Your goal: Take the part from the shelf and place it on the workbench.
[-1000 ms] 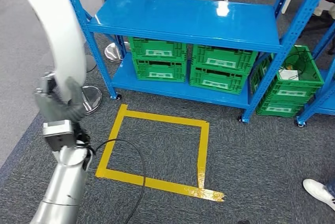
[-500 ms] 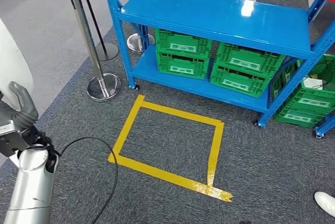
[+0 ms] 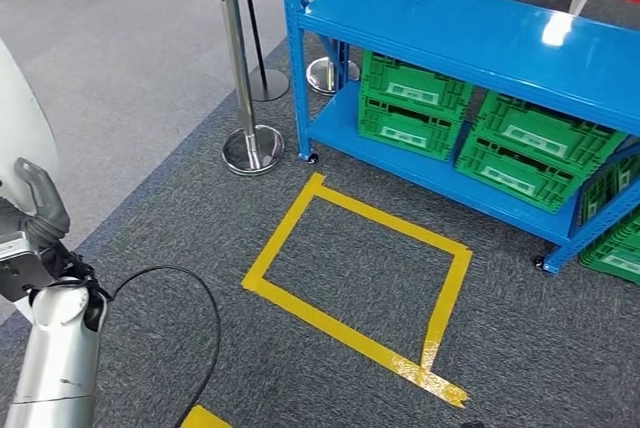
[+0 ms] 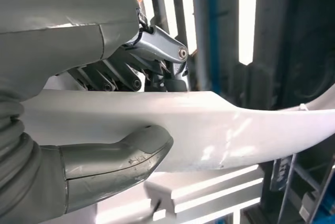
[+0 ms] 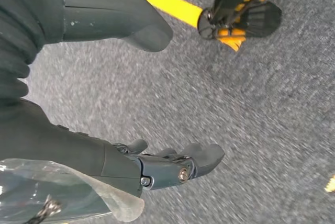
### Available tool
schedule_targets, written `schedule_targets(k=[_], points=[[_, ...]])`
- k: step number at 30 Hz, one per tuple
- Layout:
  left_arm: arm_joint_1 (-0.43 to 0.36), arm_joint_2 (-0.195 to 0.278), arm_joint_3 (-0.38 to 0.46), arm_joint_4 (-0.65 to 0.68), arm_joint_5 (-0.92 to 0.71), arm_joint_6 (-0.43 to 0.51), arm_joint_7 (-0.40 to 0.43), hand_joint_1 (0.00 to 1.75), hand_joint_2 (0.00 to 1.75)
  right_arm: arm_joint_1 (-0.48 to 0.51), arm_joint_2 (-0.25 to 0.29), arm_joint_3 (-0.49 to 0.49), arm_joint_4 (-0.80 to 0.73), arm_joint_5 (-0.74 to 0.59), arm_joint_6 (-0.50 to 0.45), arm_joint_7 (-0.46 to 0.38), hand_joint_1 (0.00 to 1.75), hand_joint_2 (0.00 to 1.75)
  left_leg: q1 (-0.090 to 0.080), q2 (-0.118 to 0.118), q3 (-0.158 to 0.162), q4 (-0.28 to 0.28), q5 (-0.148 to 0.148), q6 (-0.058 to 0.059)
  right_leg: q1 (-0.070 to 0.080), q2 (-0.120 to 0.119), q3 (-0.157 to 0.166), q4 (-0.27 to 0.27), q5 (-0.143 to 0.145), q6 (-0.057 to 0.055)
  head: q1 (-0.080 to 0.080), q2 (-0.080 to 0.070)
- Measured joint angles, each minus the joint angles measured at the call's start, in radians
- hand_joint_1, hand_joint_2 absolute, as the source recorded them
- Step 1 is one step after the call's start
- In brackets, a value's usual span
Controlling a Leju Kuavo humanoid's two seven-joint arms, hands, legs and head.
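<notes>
The left hand (image 3: 34, 218) grips the long white part (image 4: 205, 130) firmly — keep it level while turning from the blue shelf (image 3: 483, 38) at 1 o'clock; right hand (image 5: 158, 166) hangs loosely spread, holding nothing.

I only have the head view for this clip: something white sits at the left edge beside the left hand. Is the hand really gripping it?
Observer: Yes. The left wrist view has the left hand clamping the white part, thumb on one face, fingers on the other.
Operator: And the right hand?
Observer: In its wrist view the right hand hangs over grey carpet, fingers extended, holding nothing.
Operator: Anything near it?
Observer: A strip of yellow tape on that carpet.
</notes>
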Motion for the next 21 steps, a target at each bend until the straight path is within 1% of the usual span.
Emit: schedule_targets(k=[1,2,3,4,5,6,7,8,9,10,11,12,13,14,15,16,17,18,19,20,21], points=[[0.001,0.004,0.007,-0.001,-0.008,0.000,0.002,1.75,1.75,0.000,0.000,-0.002,0.000,0.000,0.000,0.001,0.00,1.75,0.000,0.032,-0.019,0.043,-0.027,-0.007,-0.002,-0.016,0.001,-0.003,0.002,-0.004,-0.004,0.000],[0.003,0.008,0.014,-0.001,-0.011,0.000,0.005,1.75,1.75,0.001,-0.001,-0.005,0.000,0.000,0.000,0.002,0.00,1.75,0.002,0.062,-0.045,0.106,-0.060,-0.015,-0.001,-0.032,0.001,-0.003,0.001,-0.006,-0.008,0.000],[0.008,0.012,0.023,-0.001,-0.010,0.000,0.007,1.75,1.75,0.003,-0.001,-0.008,0.000,0.000,0.001,0.004,0.00,1.75,0.007,0.079,-0.074,0.174,-0.091,-0.022,0.000,-0.047,0.001,-0.002,0.001,-0.008,-0.011,0.000],[0.015,0.015,0.033,-0.001,-0.008,0.000,0.008,1.75,1.75,0.005,-0.001,-0.010,0.000,0.000,0.002,0.005,0.00,1.75,0.012,0.085,-0.095,0.226,-0.109,-0.028,0.001,-0.063,0.001,-0.002,0.000,-0.009,-0.011,0.000],[0.023,0.019,0.043,-0.001,-0.004,0.000,0.008,1.75,1.75,0.006,-0.001,-0.012,0.000,0.000,0.004,0.006,0.00,1.75,0.016,0.089,-0.102,0.246,-0.109,-0.032,0.001,-0.078,0.000,-0.001,-0.001,-0.008,-0.012,0.000],[0.028,0.023,0.052,-0.001,-0.001,0.000,0.008,1.75,1.75,0.006,-0.001,-0.013,0.000,0.000,0.005,0.006,0.00,1.75,0.020,0.092,-0.090,0.227,-0.093,-0.035,0.001,-0.091,0.000,0.000,-0.003,-0.008,-0.012,0.000],[0.031,0.027,0.061,-0.001,0.000,0.000,0.008,1.75,1.75,0.006,-0.001,-0.013,0.000,0.001,0.007,0.006,0.00,1.75,0.021,0.100,-0.058,0.170,-0.062,-0.036,0.001,-0.105,0.001,0.000,-0.004,-0.005,-0.012,0.000],[0.032,0.030,0.067,-0.001,0.000,0.000,0.008,1.75,1.75,0.005,-0.001,-0.014,0.000,0.001,0.008,0.005,0.00,1.75,0.020,0.121,-0.020,0.098,-0.035,-0.034,0.001,-0.119,0.003,0.001,-0.007,-0.002,-0.011,0.000],[0.033,0.032,0.072,-0.001,-0.002,0.000,0.008,1.75,1.75,0.004,0.000,-0.014,0.000,0.002,0.009,0.005,0.00,1.75,0.015,0.140,0.013,0.035,-0.015,-0.027,0.003,-0.132,0.005,0.001,-0.009,0.003,-0.011,0.000],[0.034,0.034,0.076,-0.001,-0.004,0.000,0.008,1.75,1.75,0.003,0.000,-0.014,0.000,0.002,0.010,0.004,0.00,1.75,0.010,0.153,0.035,-0.010,-0.004,-0.019,0.006,-0.144,0.006,0.002,-0.012,0.008,-0.011,0.000],[0.035,0.034,0.079,0.000,-0.006,0.000,0.008,1.75,1.75,0.001,0.000,-0.014,0.000,0.002,0.011,0.004,0.00,1.75,0.005,0.159,0.041,-0.026,-0.004,-0.009,0.008,-0.154,0.008,0.002,-0.013,0.012,-0.011,0.000],[0.038,0.035,0.083,0.000,-0.007,0.000,0.009,1.75,1.75,-0.001,0.000,-0.014,0.000,0.002,0.011,0.003,0.00,1.75,0.002,0.149,0.039,-0.026,-0.003,0.000,0.009,-0.164,0.009,0.001,-0.014,0.017,-0.011,0.000],[0.040,0.037,0.087,0.000,-0.007,0.000,0.009,1.75,1.75,-0.002,0.000,-0.014,0.000,0.002,0.011,0.003,0.00,1.75,0.002,0.138,0.038,-0.028,-0.002,0.008,0.009,-0.172,0.011,0.000,-0.016,0.023,-0.011,0.000],[0.042,0.039,0.091,0.000,-0.008,0.000,0.008,1.75,1.75,-0.004,0.000,-0.015,0.000,0.002,0.011,0.003,0.00,1.75,0.003,0.129,0.038,-0.032,0.001,0.015,0.007,-0.164,0.009,0.004,-0.023,0.028,-0.009,0.000],[0.042,0.041,0.094,0.000,-0.008,0.000,0.008,1.75,1.75,-0.006,0.000,-0.015,0.000,0.002,0.012,0.003,0.00,1.75,0.005,0.119,0.039,-0.037,0.005,0.022,0.005,-0.143,0.001,0.023,-0.039,0.032,-0.008,0.000],[0.042,0.041,0.096,0.000,-0.010,0.000,0.008,1.75,1.75,-0.006,0.001,-0.015,0.000,0.002,0.013,0.002,0.00,1.75,0.008,0.110,0.040,-0.042,0.008,0.029,0.004,-0.115,-0.019,0.064,-0.065,0.034,-0.006,0.000],[0.041,0.040,0.096,0.000,-0.013,0.000,0.008,1.75,1.75,-0.005,0.001,-0.014,0.000,0.003,0.014,0.002,0.00,1.75,0.009,0.101,0.039,-0.043,0.010,0.033,0.003,-0.082,-0.048,0.126,-0.097,0.034,-0.004,0.000],[0.041,0.038,0.097,0.000,-0.017,0.000,0.008,1.75,1.75,-0.003,0.001,-0.014,0.000,0.004,0.015,0.002,0.00,1.75,0.009,0.090,0.037,-0.043,0.012,0.036,0.003,-0.063,-0.083,0.198,-0.128,0.033,-0.003,0.000],[0.042,0.035,0.098,0.001,-0.023,0.000,0.008,1.75,1.75,0.000,0.001,-0.014,0.000,0.005,0.015,0.001,0.00,1.75,0.008,0.077,0.035,-0.042,0.012,0.037,0.004,-0.054,-0.115,0.260,-0.148,0.033,-0.003,0.000],[0.044,0.033,0.098,0.002,-0.030,0.000,0.008,1.75,1.75,0.001,0.001,-0.015,0.000,0.007,0.016,0.001,0.00,1.75,0.007,0.064,0.034,-0.042,0.013,0.038,0.005,-0.050,-0.135,0.293,-0.150,0.033,-0.003,0.000],[0.045,0.032,0.098,0.003,-0.036,0.000,0.010,1.75,1.75,0.002,0.001,-0.015,0.000,0.009,0.016,0.000,0.00,1.75,0.007,0.050,0.034,-0.041,0.014,0.038,0.005,-0.048,-0.137,0.289,-0.132,0.033,-0.003,0.000]])
